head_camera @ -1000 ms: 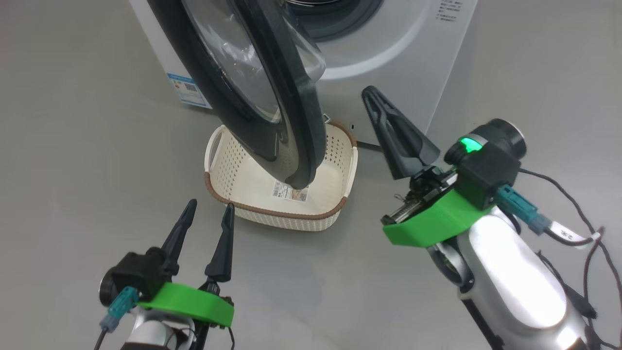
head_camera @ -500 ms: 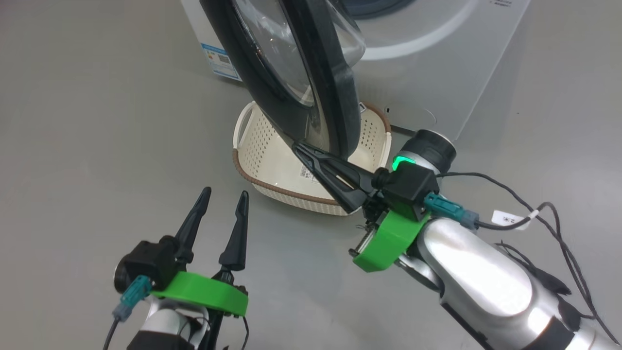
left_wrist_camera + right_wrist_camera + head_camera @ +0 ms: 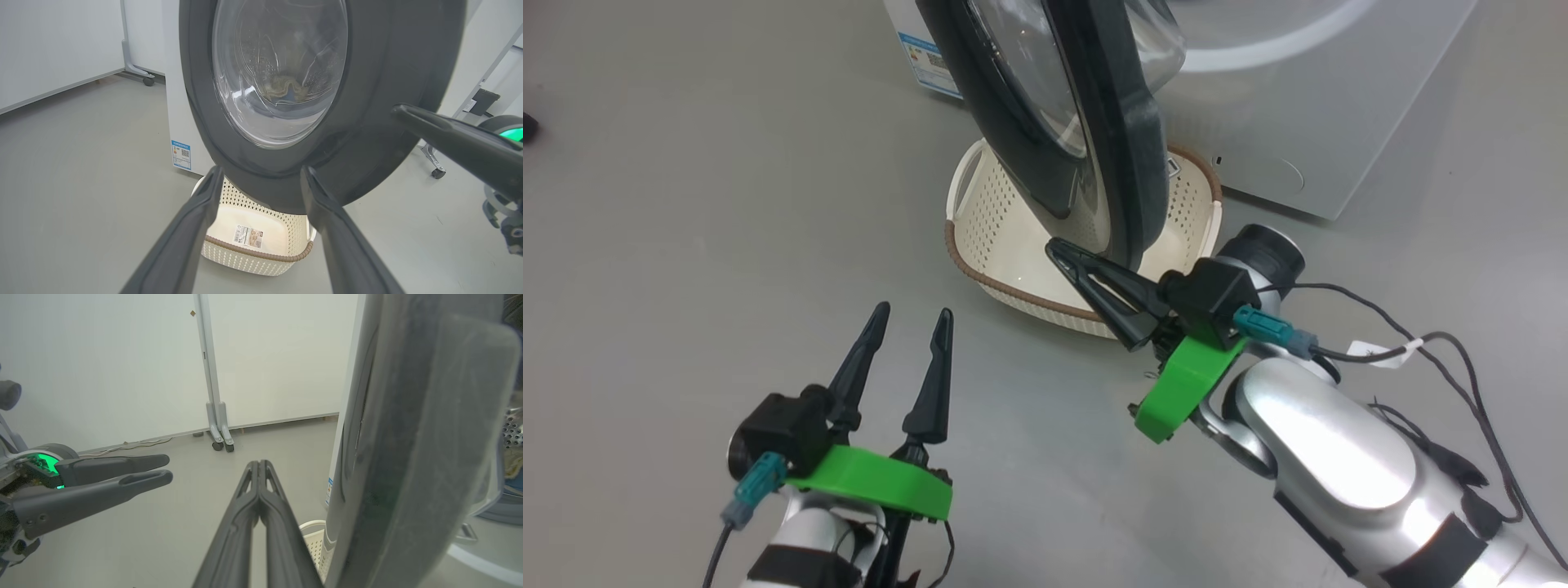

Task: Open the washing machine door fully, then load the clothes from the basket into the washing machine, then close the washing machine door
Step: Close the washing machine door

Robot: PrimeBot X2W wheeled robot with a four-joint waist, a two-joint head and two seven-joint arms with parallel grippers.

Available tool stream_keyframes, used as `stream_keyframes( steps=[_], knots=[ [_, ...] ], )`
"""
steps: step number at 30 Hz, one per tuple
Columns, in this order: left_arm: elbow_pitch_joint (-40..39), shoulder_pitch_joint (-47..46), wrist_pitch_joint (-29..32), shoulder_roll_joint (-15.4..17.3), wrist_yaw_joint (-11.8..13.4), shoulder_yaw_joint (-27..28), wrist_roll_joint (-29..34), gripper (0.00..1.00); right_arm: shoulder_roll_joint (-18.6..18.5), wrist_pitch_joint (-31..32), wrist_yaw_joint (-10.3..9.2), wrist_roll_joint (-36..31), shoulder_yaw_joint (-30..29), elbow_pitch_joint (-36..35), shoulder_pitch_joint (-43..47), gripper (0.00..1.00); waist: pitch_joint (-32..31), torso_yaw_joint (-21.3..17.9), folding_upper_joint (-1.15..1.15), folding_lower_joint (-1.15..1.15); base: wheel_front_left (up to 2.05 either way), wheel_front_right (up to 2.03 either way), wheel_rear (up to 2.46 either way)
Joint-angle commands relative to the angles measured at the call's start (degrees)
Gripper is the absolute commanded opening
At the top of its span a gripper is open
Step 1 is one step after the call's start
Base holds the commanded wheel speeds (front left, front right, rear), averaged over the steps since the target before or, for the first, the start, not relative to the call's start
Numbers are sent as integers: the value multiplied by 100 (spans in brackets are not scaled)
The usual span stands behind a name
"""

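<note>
The washing machine door, black-rimmed with a glass bowl, stands swung out from the white washing machine, edge-on above the basket. The cream perforated basket holds nothing but a label. The clothes show through the glass, lying in the drum. My right gripper is shut with nothing in it, its tip by the outer side of the door's lower rim, over the basket; contact is unclear. My left gripper is open and holds nothing, low at the front left, pointing at the door.
A blue label sticker marks the machine's side. White wall panels on castor feet stand behind the left side. A frame on castors stands to the right. Grey floor lies all around the basket.
The right gripper has swung left and down from beside the door to its lower rim over the basket. The head camera has shifted, sliding the whole scene right. The left gripper stays open.
</note>
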Motion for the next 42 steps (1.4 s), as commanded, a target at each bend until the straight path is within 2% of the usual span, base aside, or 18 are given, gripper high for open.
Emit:
stream_keyframes(
  steps=[1, 19, 32, 42],
  knots=[
    [-168, -206, -63, 53, 2, 169, -34, 100, 59, -29, 23, -25, -45, -109, -153, 0, 45, 23, 0, -1, 0, 0, 0],
    [-242, -420, -63, -65, 2, 179, -49, 100, 10, -29, 23, -580, -1102, 258, -446, 0, 571, 34, 0, -1, 0, 0, 0],
    [-311, -687, -63, -170, 2, 139, -97, 100, -345, -29, 23, -941, -1767, 363, -1003, 0, 1111, 68, 0, -1, 0, 0, 0],
    [-352, -944, -63, -250, 2, 61, -145, 100, -681, -29, 23, -1184, -2255, 618, -1750, 0, 1594, 118, 0, -1, 0, 0, 0]
  ],
)
